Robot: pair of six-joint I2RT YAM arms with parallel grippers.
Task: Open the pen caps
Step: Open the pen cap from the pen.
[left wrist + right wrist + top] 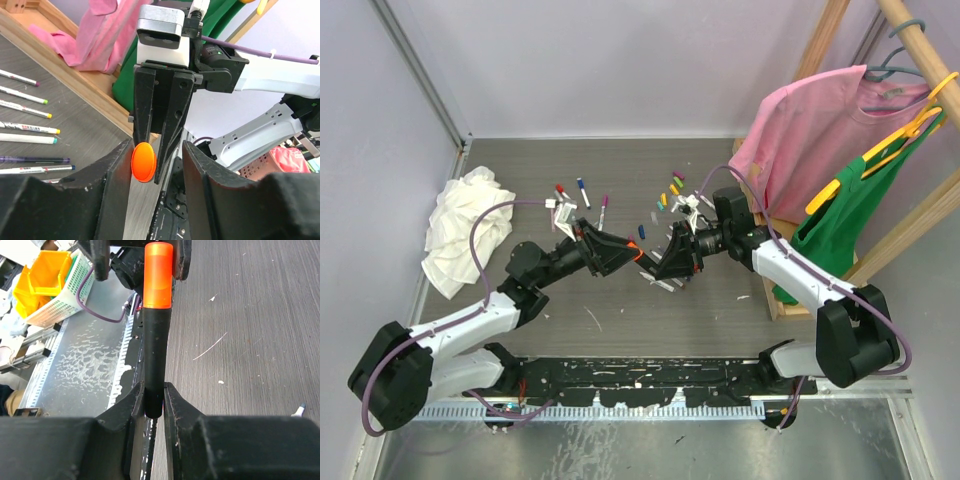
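Above the table's middle, my right gripper (672, 262) (154, 395) is shut on the black barrel of a pen (155, 345), seen in the left wrist view as the right gripper (159, 115). The pen's orange cap (158, 275) (143, 161) points at my left gripper (620, 252) (159, 155). Its jaws stand astride the cap: one finger (117, 170) touches it, and a gap shows to the other finger (200, 170). More pens with coloured pen caps (671, 190) lie at the back of the table, and several white-barrelled pens (27, 128) show in the left wrist view.
A crumpled white cloth (465, 230) lies at the left. A wooden rack (768, 295) on the right holds a pink shirt (810, 130) and a green garment (860, 215). A few pens (582, 192) lie behind the left arm.
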